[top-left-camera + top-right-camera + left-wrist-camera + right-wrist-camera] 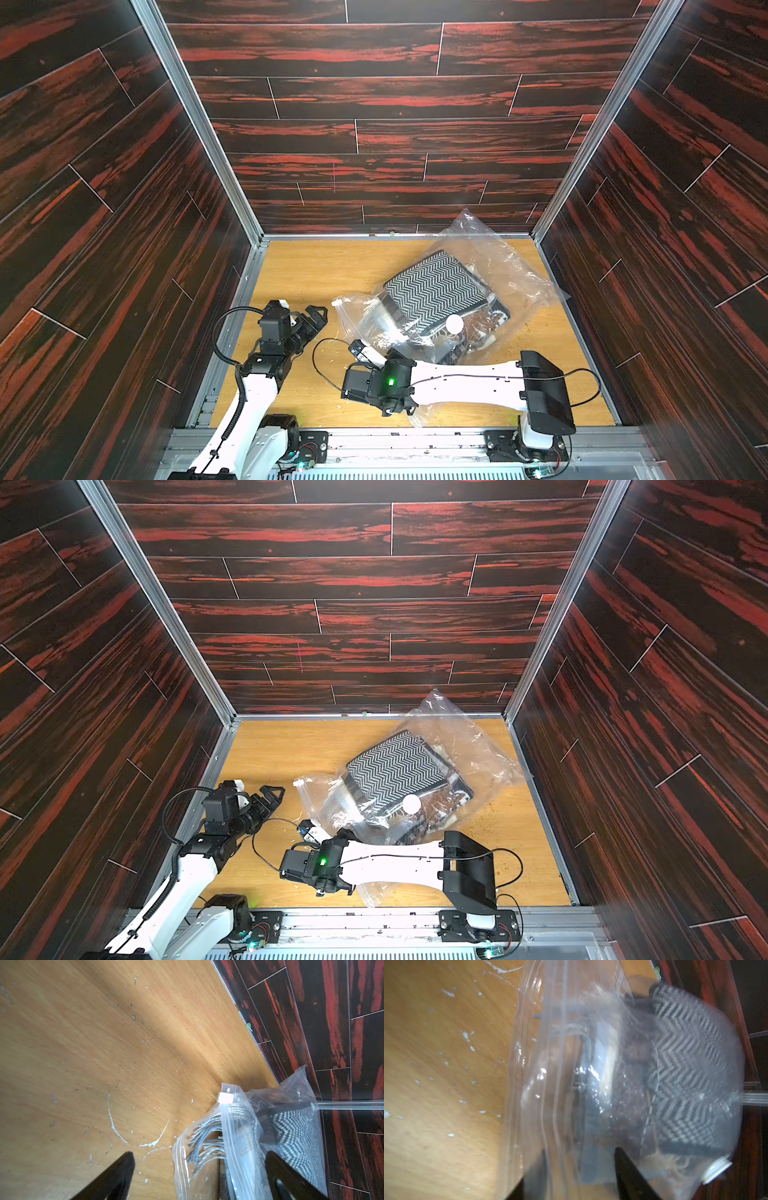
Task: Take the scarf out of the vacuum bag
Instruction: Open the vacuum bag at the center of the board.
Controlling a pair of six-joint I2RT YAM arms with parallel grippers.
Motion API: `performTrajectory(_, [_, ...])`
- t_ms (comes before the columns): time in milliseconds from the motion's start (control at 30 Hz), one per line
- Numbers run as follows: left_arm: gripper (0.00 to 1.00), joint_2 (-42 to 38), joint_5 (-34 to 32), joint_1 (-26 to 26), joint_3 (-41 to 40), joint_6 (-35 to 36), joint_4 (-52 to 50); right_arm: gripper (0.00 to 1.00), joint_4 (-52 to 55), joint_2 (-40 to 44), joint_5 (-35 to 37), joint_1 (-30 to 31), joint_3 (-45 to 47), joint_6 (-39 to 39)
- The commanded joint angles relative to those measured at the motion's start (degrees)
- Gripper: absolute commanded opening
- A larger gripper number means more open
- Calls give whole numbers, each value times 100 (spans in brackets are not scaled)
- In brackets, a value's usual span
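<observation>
Right fingers [627, 1165] part-closed astride the vacuum bag [490, 257]'s zip mouth, prob. to pin it; can't tell if they pinch yet. Scarf [432, 286] folded, inside. Bag lies on desk [316, 266]'s right half, mouth twd centre. Left fingers [124, 1169] wide open, empty, beside mouth, prob. ready to reach in.

Both top views high, looking down (near-identical), wrist views close, sharing the vacuum bag [239, 1126]

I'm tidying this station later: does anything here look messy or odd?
Yes. White flecks and a curved white streak mar the table beside the bag's zip edge. The bag itself lies crumpled, its far corner sticking up.
</observation>
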State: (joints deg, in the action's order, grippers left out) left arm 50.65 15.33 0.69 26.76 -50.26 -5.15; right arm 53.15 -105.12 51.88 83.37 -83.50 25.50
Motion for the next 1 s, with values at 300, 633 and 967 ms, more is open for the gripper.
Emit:
performTrajectory(300, [98, -176, 825, -34, -377, -57, 1030, 9, -1300, 887, -1271, -1140, 244, -1702])
performTrajectory(633, [85, -119, 1825, 26, -637, -269, 2230, 0, -1499, 450, -2143, -1984, -755, -2508])
performTrajectory(967, [83, 228, 1692, 1050, -492, -145, 2792, 0, -1219, 53, -2454, -2416, -1860, -2752])
